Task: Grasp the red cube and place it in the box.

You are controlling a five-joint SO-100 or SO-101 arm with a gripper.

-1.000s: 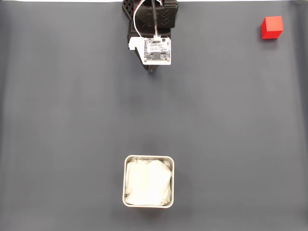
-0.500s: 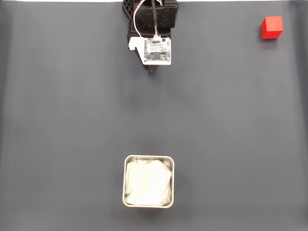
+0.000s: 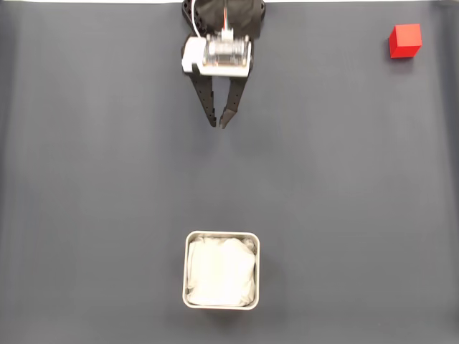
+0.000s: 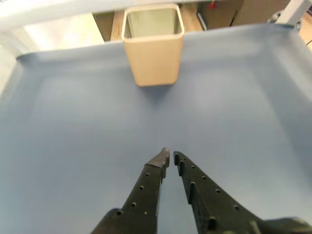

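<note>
The red cube (image 3: 405, 40) rests on the dark mat in the top right corner of the fixed view, far to the right of the arm. The box (image 3: 221, 269), a light-grey tray with white lining, stands low in the middle of that view. In the wrist view the box (image 4: 153, 58) is straight ahead at the far end of the mat. My gripper (image 3: 218, 125) hangs at the top centre, its black fingers pointing towards the box. In the wrist view my gripper (image 4: 170, 156) is shut, tips almost touching, with nothing between them.
The dark mat (image 3: 107, 179) covers the whole table. A pale edge runs along the top of the fixed view, behind the arm's base (image 3: 222, 14). Wide bare mat lies between gripper, cube and box.
The wrist has tipped forward. The fingers, hidden under the camera board before, now reach out a little further towards the box. Cube and box have not moved.
</note>
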